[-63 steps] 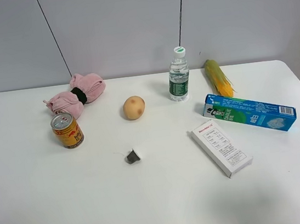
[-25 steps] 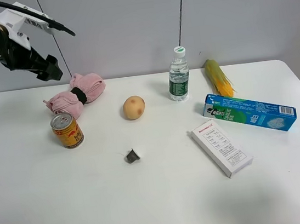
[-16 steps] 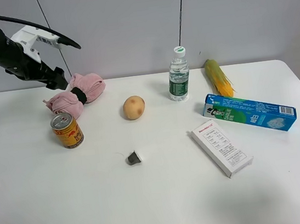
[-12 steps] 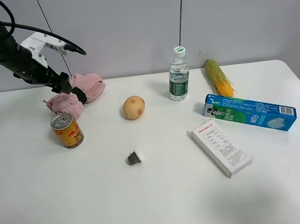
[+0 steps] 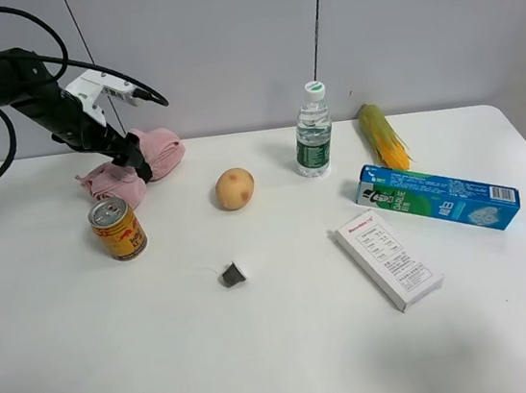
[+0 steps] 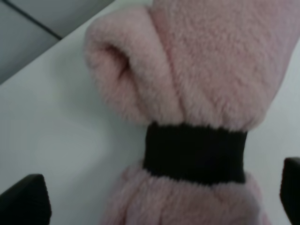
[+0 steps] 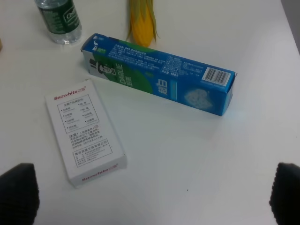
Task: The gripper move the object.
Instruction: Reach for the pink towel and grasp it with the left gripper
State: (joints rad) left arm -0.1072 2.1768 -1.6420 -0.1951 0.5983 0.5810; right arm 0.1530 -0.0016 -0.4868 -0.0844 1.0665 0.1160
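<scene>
- My left gripper [image 5: 133, 163] is down at the pink towel [image 5: 162, 152], far back on the left of the table [image 5: 73, 376].
- Its fingers [image 6: 23, 201] are wide open, one on each side of the black band [image 6: 194, 152]. They hold nothing.
- A can [image 5: 118, 228] stands just in front of the towel.
- A gray cap [image 5: 232, 275] lies nearer to me, and a potato [image 5: 235, 188] sits behind it.
- A water bottle [image 5: 313, 132] stands far back in the middle, with corn [image 5: 383, 137] to its right.
- A white box [image 5: 388, 259] and a blue box [image 5: 438, 197] lie on the right.
- My right gripper [image 7: 151, 194] hangs on the near side of those boxes, wide open and empty.
</scene>
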